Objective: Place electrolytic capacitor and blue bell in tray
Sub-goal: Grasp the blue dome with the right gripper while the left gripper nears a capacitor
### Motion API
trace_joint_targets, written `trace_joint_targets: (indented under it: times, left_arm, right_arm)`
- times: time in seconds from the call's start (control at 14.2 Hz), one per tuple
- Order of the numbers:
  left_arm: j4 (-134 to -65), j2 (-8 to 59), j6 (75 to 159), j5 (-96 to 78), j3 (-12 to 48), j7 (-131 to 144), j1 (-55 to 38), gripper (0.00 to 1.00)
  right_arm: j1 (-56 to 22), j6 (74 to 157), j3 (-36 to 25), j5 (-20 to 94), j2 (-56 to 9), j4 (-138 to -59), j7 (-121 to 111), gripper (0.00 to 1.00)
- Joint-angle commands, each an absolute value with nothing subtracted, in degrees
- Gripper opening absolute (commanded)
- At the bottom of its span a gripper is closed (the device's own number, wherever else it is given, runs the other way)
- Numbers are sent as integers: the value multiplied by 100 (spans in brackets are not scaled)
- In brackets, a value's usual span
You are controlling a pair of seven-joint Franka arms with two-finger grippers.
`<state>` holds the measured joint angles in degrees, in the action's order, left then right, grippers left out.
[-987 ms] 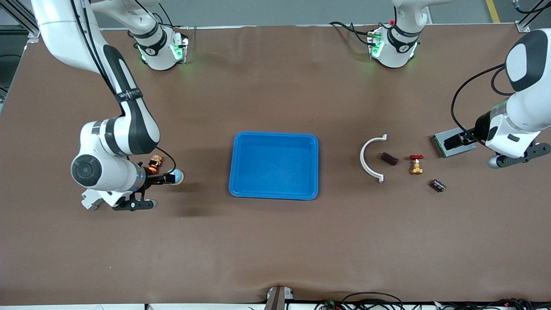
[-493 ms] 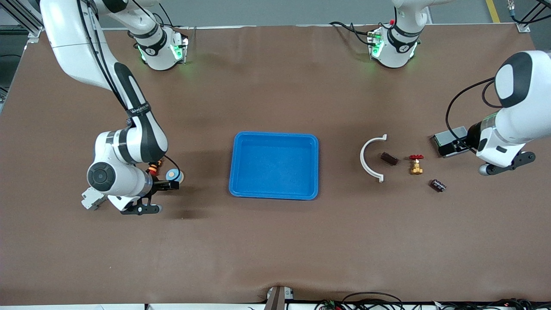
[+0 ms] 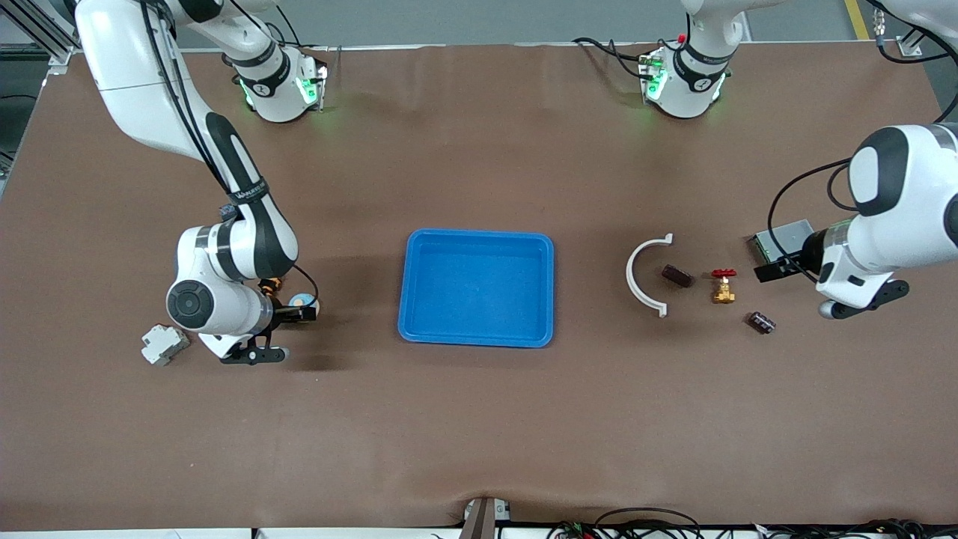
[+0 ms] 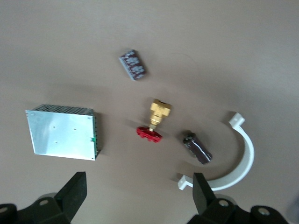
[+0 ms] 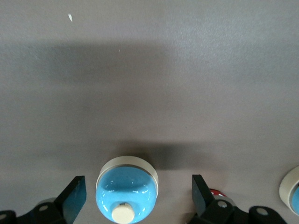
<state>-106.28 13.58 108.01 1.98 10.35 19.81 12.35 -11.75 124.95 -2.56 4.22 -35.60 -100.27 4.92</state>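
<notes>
**Tray empty, both pickups yet to happen**

Progress check: pretty much nothing is done. The tray [image 3: 477, 287] sits in the middle of the worktop [image 3: 479, 419] with nothing in it, so both items need to be grabbed, carried over and dropped.

The blue bell [image 5: 127, 189] is on the worktop toward the right arm's end, well apart from the tray. The right hand [image 5: 135, 193] is spread wide and hangs right over it, with the bell sitting between the two fingers in the right wrist view but not gripped. My guess is this one's about to get picked first.

At the left arm's end there's a little cluster: a white curved clamp [image 3: 645, 275], a brass valve with a red handle [image 3: 723, 286], a grey metal box [image 3: 778, 240], and two small dark cylinders. One [image 3: 676, 275] lies just beside the clamp, the other [image 3: 762, 322] is nearer the front camera. Either could be the electrolytic capacitor; I honestly can't say which. The left hand [image 4: 138, 193] is also wide open, holding nothing, up over that cluster near the box and the valve.

A small white part [image 3: 163, 344] lies near the right arm too.
</notes>
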Motion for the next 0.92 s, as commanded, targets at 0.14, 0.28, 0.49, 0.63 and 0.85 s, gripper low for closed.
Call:
trace_joint_targets:
  times: [0.14, 0.28, 0.49, 0.63, 0.85]
  left_arm:
    - [-10599, 1748, 11074, 255, 1072, 1960, 1345, 100]
    - [-10643, 1889, 11223, 220, 1081, 1986, 1380, 100]
    - [-10845, 1986, 11592, -16, 1081, 2152, 1424, 100]
    - [-10846, 2153, 11759, -44, 1072, 2276, 1424, 100]
    - [-10819, 2328, 11944, -18, 1072, 2521, 1502, 100]
  right_arm:
    - [-1213, 12498, -237, 422, -3568, -10125, 545, 100]
    - [-1257, 12498, -237, 422, -3586, -10125, 562, 100]
    - [-1353, 12489, -246, 422, -3630, -10125, 562, 100]
    - [-1345, 12489, -246, 422, -3630, -10125, 562, 100]
    - [-1336, 12507, -246, 422, -3709, -10125, 554, 100]
